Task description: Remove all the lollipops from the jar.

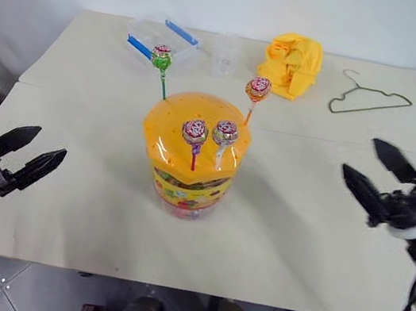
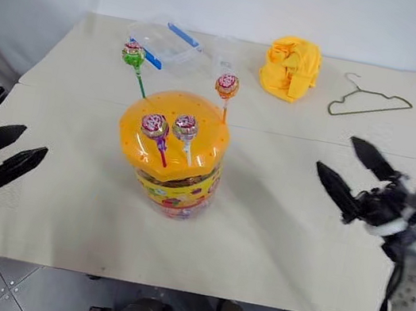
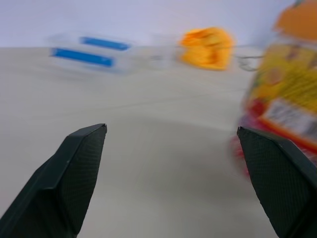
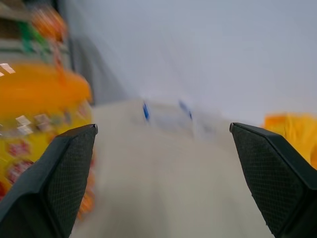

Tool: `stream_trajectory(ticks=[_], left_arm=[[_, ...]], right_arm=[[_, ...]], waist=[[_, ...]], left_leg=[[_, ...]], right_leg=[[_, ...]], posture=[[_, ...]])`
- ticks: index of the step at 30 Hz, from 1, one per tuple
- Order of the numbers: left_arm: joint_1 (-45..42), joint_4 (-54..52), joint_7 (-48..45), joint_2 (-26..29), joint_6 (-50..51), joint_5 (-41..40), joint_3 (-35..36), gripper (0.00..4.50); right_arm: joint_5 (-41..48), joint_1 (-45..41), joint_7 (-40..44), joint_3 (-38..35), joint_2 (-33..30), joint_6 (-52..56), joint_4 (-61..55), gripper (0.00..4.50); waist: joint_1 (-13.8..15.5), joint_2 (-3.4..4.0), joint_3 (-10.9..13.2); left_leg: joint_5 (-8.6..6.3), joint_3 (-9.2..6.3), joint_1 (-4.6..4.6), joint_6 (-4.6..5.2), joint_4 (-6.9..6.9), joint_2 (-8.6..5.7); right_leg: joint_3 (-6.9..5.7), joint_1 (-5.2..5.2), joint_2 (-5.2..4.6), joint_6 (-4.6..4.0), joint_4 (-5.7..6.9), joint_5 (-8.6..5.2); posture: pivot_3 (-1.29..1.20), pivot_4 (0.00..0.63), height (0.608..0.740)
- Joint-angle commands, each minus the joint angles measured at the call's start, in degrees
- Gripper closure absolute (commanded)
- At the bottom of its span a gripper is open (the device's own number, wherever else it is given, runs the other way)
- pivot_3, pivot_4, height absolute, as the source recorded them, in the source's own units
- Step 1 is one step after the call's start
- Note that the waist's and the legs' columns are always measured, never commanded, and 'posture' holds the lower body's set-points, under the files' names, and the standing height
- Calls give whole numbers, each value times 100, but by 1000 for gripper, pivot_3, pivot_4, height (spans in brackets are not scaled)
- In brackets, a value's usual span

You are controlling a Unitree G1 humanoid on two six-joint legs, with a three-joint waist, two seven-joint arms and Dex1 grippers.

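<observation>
So the jar (image 1: 191, 161) is sitting upright pretty much in the middle of the pale table (image 1: 297, 244), orange domed lid (image 1: 184, 131) on top with the colourful label showing underneath. All four lollipops are stuck into the lid, sticks down, heads up. The green-wrapped one (image 1: 160, 58) stands at the back on the robot's left side, leaning a bit outward on its green stick. The one on the orange stick (image 1: 257, 89) is at the back on the right. The other two are up front, close together: one on a red stick (image 1: 194, 131) and just beside it one on a white stick (image 1: 226, 133) (these two nearly touch at the heads, can't quite tell if they do).

Left gripper (image 1: 29, 156) hangs out at the near left corner of the table, fingers spread wide with nothing between them, well apart from the jar. Right gripper (image 1: 378, 176) is over on the right side, also splayed wide and empty, pointing in toward the jar but not near it.

Further back there's a flat clear box with blue clips (image 1: 162, 38), a small clear cup (image 1: 224, 54) beside it, a crumpled yellow cloth (image 1: 293, 63), and a wire hanger (image 1: 369, 99) lying flat near the far right corner
</observation>
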Motion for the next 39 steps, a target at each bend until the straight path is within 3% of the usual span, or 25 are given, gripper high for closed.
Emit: stream_trajectory(ticks=[1, 5, 10, 17, 23, 27, 38, 39], left_arm=[[-298, 1105, -984, 446, 210, -61, 95, 0], [-805, 1674, -1718, 666, -191, 368, -195, 0], [-2186, 1257, -1651, 159, -469, 542, -989, 0], [-4202, 1381, -1400, -441, 4, 683, -2090, 0], [-5250, 2072, -1562, -853, 313, 894, -2607, 0], [-5449, 2145, -1848, -971, 516, 899, -2799, 913], [-5687, 1909, -1839, -1212, 950, 719, -2745, 4442], [-5706, 1892, -1791, -1227, 963, 692, -2690, 4489]], right_arm=[[496, 229, 53, -226, 105, -19, -875, 17], [795, 791, 226, -430, -78, 219, -1515, 17], [549, 1159, 475, -385, -241, 186, -1766, 17], [918, 987, 461, -146, -179, 284, -2193, 17], [696, 575, 198, 256, 10, 202, -2148, 17], [700, 447, 9, 330, 100, 182, -2184, 0], [660, 181, -202, 498, 216, 183, -2137, 0], [655, 165, -199, 504, 221, 178, -2115, 0]], waist=[[-17, 0, 0], [33, 0, 0], [206, -39, -20], [154, -47, -24], [98, -48, -23], [96, -48, -23], [166, -48, -23], [166, -48, -23]], left_leg=[[-1, 2, 2, -1, -2, 3], [-2, 7, 0, -3, -8, 6], [-9, 7, -2, 11, 16, -7], [-15, 4, -14, 10, 45, -11], [-16, 24, -13, 8, 54, -3], [-17, 24, -14, 10, 58, -5], [-21, 18, -29, 15, 85, -8], [-21, 17, -29, 15, 85, -8]], right_leg=[[0, -1, 3, -1, 3, -1], [-2, -9, 5, -3, 4, -2], [-4, 6, -13, 2, 0, 1], [-16, -6, -8, 8, 17, 5], [-53, -9, 2, 9, 23, 5], [-53, -12, 2, 9, 27, 5], [-60, -11, -2, 10, 28, 5], [-60, -11, -2, 10, 28, 5]], posture=[[0, 150, 740], [0, 150, 740], [0, 150, 740], [0, 150, 740], [0, 150, 740], [0, 150, 740], [0, 150, 740], [0, 150, 740]])
